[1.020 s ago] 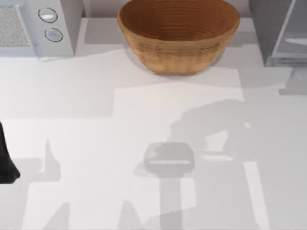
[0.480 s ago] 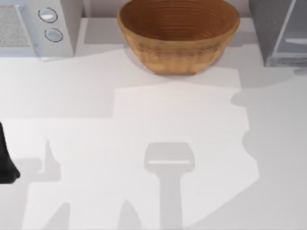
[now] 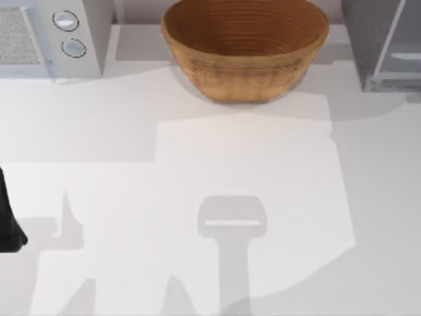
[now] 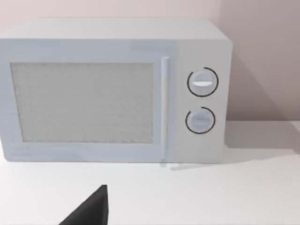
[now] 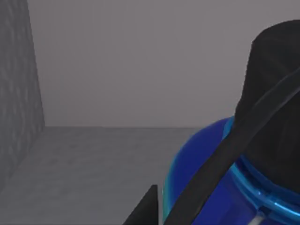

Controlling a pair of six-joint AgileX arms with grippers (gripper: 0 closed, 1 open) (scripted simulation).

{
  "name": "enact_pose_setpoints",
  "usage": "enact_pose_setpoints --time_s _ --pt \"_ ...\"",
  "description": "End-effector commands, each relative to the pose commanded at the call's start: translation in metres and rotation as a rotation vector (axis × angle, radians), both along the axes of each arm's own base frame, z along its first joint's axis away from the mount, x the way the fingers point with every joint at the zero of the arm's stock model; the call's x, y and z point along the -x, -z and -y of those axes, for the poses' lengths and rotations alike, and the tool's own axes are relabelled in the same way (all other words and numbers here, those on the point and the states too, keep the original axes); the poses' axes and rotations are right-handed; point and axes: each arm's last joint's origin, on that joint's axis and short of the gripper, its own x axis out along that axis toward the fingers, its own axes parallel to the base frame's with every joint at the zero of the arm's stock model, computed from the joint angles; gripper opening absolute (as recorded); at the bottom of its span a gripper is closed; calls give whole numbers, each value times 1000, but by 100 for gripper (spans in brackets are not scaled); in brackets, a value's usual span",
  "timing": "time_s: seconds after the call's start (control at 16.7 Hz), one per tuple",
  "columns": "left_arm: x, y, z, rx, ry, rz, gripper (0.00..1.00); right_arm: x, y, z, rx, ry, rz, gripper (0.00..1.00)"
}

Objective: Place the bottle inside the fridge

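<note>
Table (image 3: 197,151) surface is seen from above, with the fridge (image 3: 385,43) at its far right corner, a woven basket (image 3: 245,46) at the back centre and a light grey box with 2 dials (image 3: 49,36) at the far left. The bottle (image 5: 220,187) is seen close in the right wrist view, inside a grey-walled compartment. How far the right gripper's claw is open cannot be told. The left arm (image 3: 8,224) is parked at the table's left edge.
</note>
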Motion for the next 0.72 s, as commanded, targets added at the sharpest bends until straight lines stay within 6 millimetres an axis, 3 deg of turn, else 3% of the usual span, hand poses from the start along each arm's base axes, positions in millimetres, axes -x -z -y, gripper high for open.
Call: enact_pose_setpoints --time_s 0.18,0.54,0.72 --pt "0 0 0 0 0 0 100 -15 7 2 -6 3 -20 1" --pt "0 0 0 0 0 0 100 -80 1 4 -6 0 5 1" --pt "0 0 0 0 0 0 100 -97 0 1 -1 0 3 1"
